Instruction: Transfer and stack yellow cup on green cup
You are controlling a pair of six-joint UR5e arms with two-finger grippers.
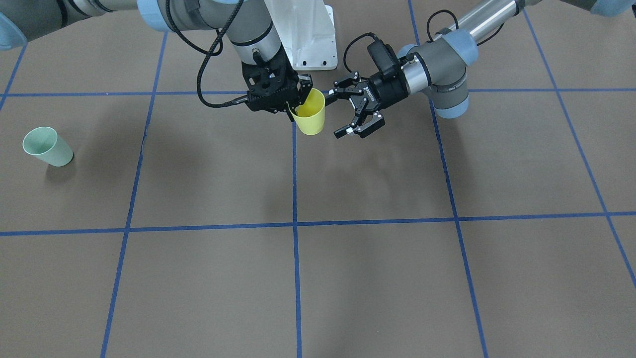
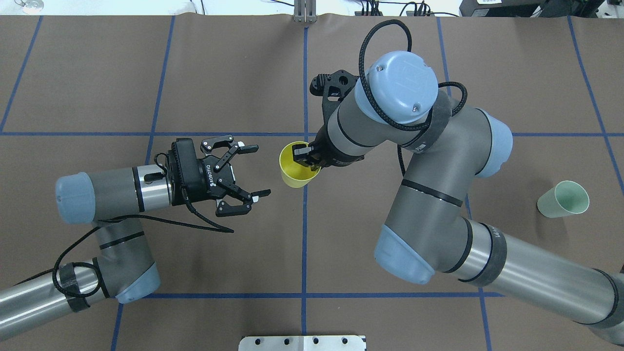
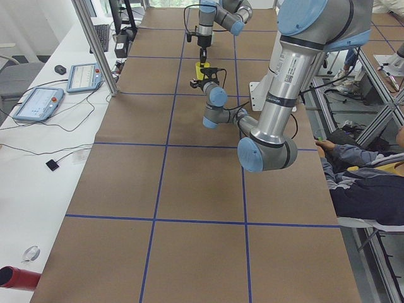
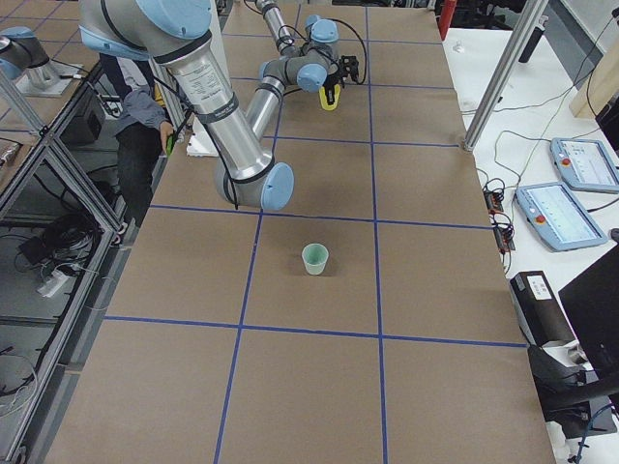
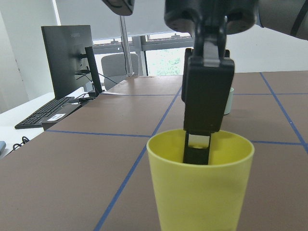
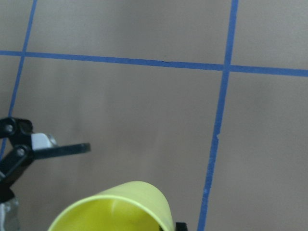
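Pincers first, from the front-facing camera: the right pincer (image 1: pixel 297 103) was clamped on the rim of the yellow cup (image 1: pixel 311 118), one finger inside and one outside. It held the cup upright and seemingly clear of the table (image 1: pixel 377 278). The left pincer (image 1: pixel 344 107) gaped wide just beside the cup, opposite the right one, gripping nothing. The green cup (image 1: pixel 47 146) stood well apart from both, out beyond the right pincer. From overhead, the left pincer's open jaws faced the yellow cup without reaching it. Its wrist camera showed the cup close ahead with a finger of the right pincer dipping into its mouth. The right wrist camera showed only the yellow rim below and one left finger off to the side, apart from it. By this the transfer looked done; carrying the yellow cup across and seating it in the green one remained.
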